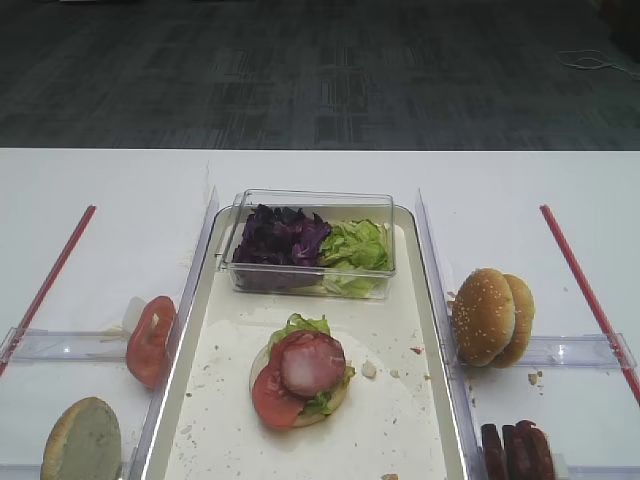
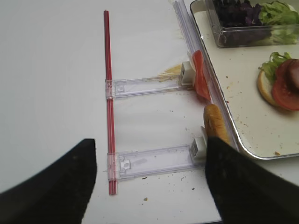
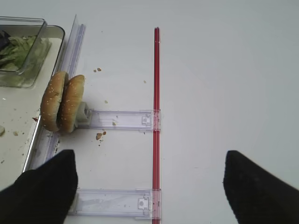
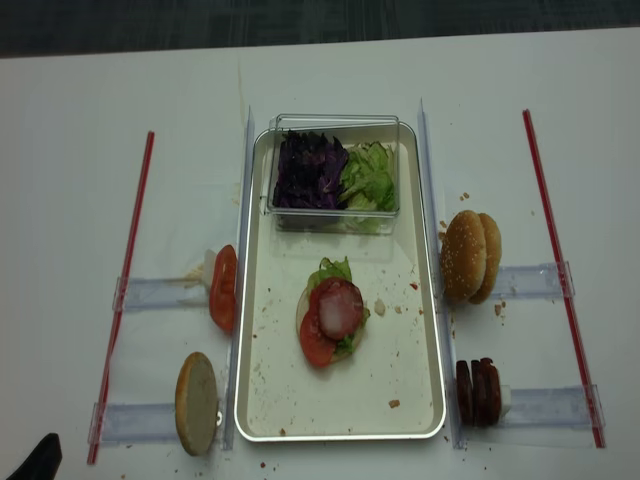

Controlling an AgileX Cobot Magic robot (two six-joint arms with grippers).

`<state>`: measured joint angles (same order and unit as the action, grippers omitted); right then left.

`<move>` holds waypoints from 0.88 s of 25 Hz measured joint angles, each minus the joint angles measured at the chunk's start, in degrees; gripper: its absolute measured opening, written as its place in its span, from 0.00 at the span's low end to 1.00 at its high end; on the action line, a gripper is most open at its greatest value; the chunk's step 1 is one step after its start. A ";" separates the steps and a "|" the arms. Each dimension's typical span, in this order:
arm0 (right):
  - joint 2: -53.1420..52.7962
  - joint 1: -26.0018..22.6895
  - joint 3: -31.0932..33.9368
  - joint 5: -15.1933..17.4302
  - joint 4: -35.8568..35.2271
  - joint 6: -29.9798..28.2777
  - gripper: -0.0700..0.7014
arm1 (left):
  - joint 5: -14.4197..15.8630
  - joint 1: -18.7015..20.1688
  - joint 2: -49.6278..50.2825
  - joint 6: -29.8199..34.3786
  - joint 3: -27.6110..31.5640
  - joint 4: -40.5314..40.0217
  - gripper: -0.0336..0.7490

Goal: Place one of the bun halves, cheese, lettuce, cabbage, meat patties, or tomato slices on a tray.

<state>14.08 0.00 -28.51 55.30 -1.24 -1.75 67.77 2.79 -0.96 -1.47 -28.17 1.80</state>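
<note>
From the exterior high view, the large cream-white rectangular tray (image 1: 420, 420) lies in the middle of the white table (image 1: 100, 190); at its far end sits a small clear plastic box (image 1: 310, 205) with dark purple cabbage (image 1: 282, 238) on the left and light green frilly lettuce (image 1: 356, 246) on the right; nearer, one stack rests on the tray: a pale bun base, a green leaf, a red tomato slice and one pinkish meat patty (image 1: 311, 362) on top; crumbs dot the tray floor.

Right of the tray two sesame bun halves (image 1: 490, 316) stand on edge against a clear plastic holder (image 1: 580, 350); below them dark reddish patties (image 1: 515, 452) stand in a row, three in the realsense view; left of the tray tomato slices (image 1: 150, 340) stand on edge, and one more bun half (image 1: 82, 442) shows its pale face; one red strip (image 1: 585, 290) runs down each side.

In the right wrist view the right gripper (image 3: 149, 179) has its dark fingers spread wide over bare table, holding nothing; the red strip lies between them.

In the left wrist view the left gripper (image 2: 149, 184) is likewise spread and empty, one finger just beside the lone bun half.
</note>
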 joint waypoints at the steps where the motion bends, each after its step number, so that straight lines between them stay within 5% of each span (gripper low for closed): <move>1: -0.67 0.00 0.00 0.24 0.00 0.00 0.95 | 0.00 0.00 0.00 0.00 0.00 0.00 0.67; 22: -10.59 0.00 0.00 7.56 -0.06 -0.79 0.95 | 0.00 0.00 0.00 0.00 0.00 0.00 0.67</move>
<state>3.50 0.00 -28.51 62.85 -1.29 -2.54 67.77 2.79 -0.96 -1.47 -28.17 1.80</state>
